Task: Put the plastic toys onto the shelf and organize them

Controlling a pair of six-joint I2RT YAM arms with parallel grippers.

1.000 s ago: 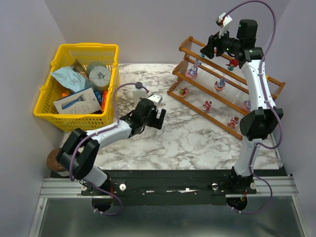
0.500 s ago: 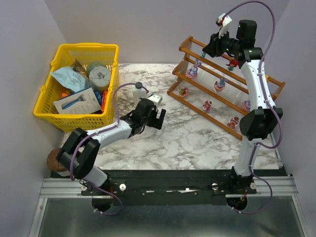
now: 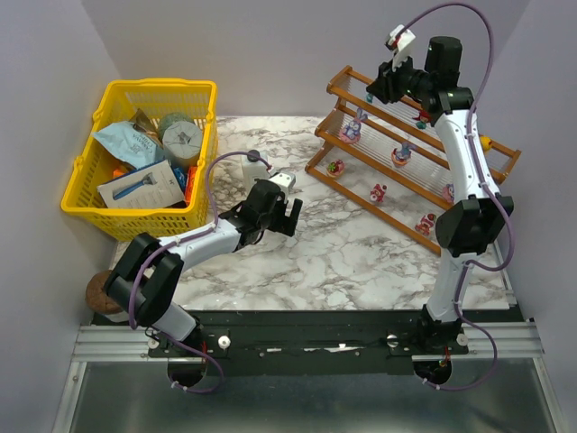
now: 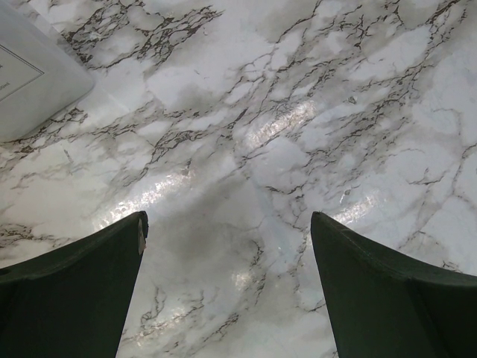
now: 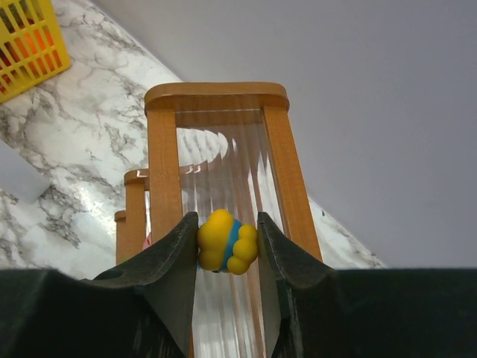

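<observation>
Since the earlier view, the right hand (image 5: 227,250) has been narrowed and drawn slightly leftward along the top of the shelf (image 5: 216,95). A yellow toy (image 5: 227,240) is clamped between its fingers and held just over the clear ribbed panel of the upper tier, near that tier's end, presumably so that it can be set into an unfilled spot. Other toys (image 3: 402,153) are already spaced along the lower rows. The left hand (image 4: 227,224) is spread wide and empty over the tabletop (image 4: 246,112), beside a white bottle (image 3: 255,168), seemingly parked clear of the work.
</observation>
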